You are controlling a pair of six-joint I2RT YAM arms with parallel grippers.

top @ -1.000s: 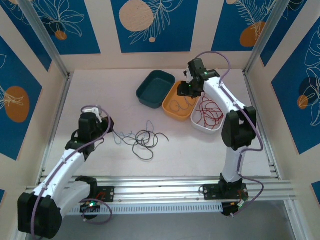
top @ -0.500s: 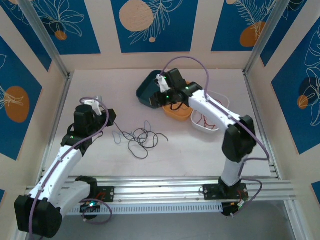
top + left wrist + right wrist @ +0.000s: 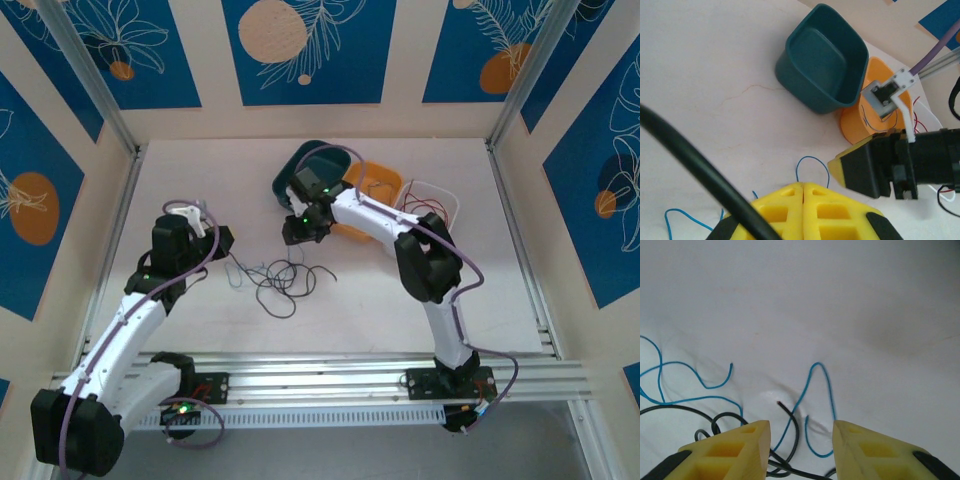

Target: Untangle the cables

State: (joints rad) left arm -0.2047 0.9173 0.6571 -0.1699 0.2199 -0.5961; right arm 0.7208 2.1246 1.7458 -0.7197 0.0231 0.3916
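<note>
Right claw (image 3: 800, 426) newly above tangled cables (image 3: 816, 364)

The pale tabletop (image 3: 200, 170) carries a loose tangle of thin black and blue cables (image 3: 283, 280) near its middle. Toward the far edge stand three bins side by side: a teal bin (image 3: 822, 60), an orange bin (image 3: 380, 183) and a white bin (image 3: 443, 203).

The white-and-black left arm (image 3: 125, 325) leans up from its base at 7 o'clock, its yellow-fingered left gripper (image 3: 803, 200) pointing toward 3 o'clock, fingers pressed together. The matching right arm (image 3: 447, 325) rises from 5 o'clock, bends at the elbow and stretches toward 10 o'clock; its yellow-fingered right gripper (image 3: 801, 432) points downward, fingers parted
</note>
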